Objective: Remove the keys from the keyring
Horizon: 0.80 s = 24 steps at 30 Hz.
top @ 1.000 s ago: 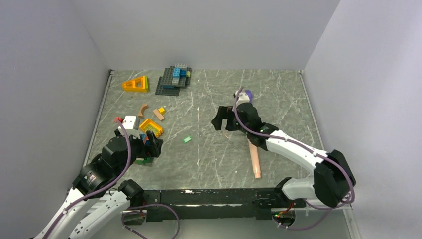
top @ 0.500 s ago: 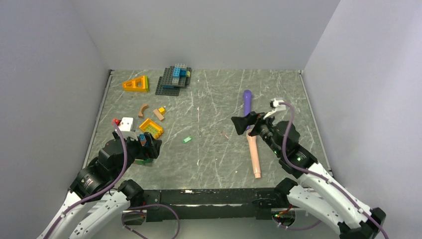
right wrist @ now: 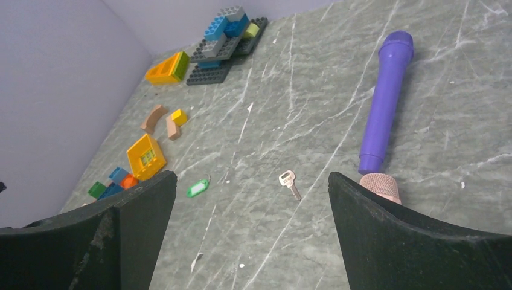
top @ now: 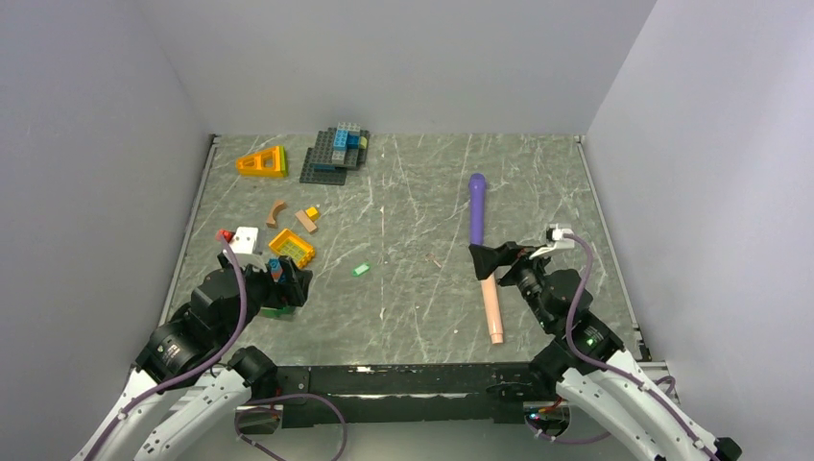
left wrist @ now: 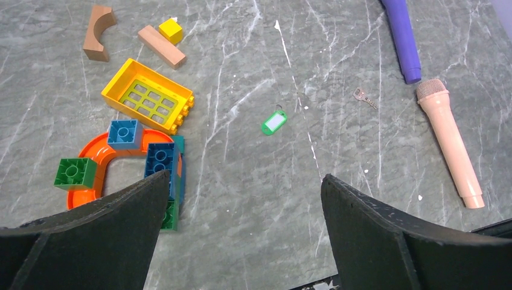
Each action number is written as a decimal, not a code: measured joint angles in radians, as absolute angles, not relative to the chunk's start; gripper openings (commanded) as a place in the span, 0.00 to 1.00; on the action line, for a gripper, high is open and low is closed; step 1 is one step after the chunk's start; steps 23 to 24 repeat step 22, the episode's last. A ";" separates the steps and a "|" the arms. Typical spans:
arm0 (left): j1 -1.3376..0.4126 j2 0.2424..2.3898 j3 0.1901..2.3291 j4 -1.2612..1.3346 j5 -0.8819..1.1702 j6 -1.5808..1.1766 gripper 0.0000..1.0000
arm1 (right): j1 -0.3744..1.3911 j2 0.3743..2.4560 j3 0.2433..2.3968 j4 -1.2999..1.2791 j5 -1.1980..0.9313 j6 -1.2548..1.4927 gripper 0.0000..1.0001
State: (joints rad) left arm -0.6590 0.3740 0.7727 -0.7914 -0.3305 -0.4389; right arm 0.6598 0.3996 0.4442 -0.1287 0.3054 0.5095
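The brass key (top: 435, 260) lies loose on the grey marble table, also in the left wrist view (left wrist: 364, 96) and the right wrist view (right wrist: 289, 182). The green-headed key (top: 361, 270) looks like a small green tag with a white window and a thin wire ring; it lies apart to the brass key's left (left wrist: 275, 123) (right wrist: 197, 187). My left gripper (top: 293, 281) (left wrist: 244, 178) is open and empty, near left of the green piece, above toy bricks. My right gripper (top: 491, 257) (right wrist: 252, 176) is open and empty, right of the brass key.
A purple microphone (top: 477, 206) and a pink microphone (top: 492, 305) lie end to end beside my right gripper. A yellow brick (top: 292, 247), an orange arch with blue and green bricks (left wrist: 102, 160), a grey baseplate stack (top: 331, 154) and an orange wedge (top: 263, 161) lie at the left.
My right arm has drawn back from the table's middle to the right and towards the near edge, uncovering the purple microphone. The left arm has barely moved.
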 measured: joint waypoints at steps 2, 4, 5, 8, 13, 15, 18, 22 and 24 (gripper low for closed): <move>-0.659 0.374 0.773 -0.791 -0.331 -0.439 0.99 | 0.660 0.367 0.435 -0.135 0.304 0.510 1.00; -0.659 0.374 0.773 -0.791 -0.331 -0.439 0.99 | 0.660 0.349 0.429 -0.138 0.298 0.514 1.00; -0.659 0.373 0.773 -0.791 -0.331 -0.439 0.99 | 0.660 0.345 0.428 -0.142 0.293 0.517 1.00; -0.659 0.366 0.772 -0.791 -0.331 -0.439 0.99 | 0.660 0.346 0.428 -0.159 0.278 0.524 1.00; -0.659 0.355 0.772 -0.791 -0.331 -0.439 0.99 | 0.660 0.358 0.428 -0.183 0.268 0.528 1.00; -0.659 0.355 0.772 -0.791 -0.331 -0.439 0.99 | 0.660 0.367 0.428 -0.184 0.268 0.532 1.00; -0.659 0.355 0.772 -0.791 -0.331 -0.439 0.99 | 0.660 0.375 0.428 -0.183 0.262 0.534 1.00; -0.659 0.355 0.772 -0.791 -0.331 -0.439 0.99 | 0.660 0.380 0.427 -0.170 0.249 0.529 1.00; -0.659 0.355 0.772 -0.791 -0.331 -0.439 0.99 | 0.660 0.380 0.427 -0.170 0.249 0.529 1.00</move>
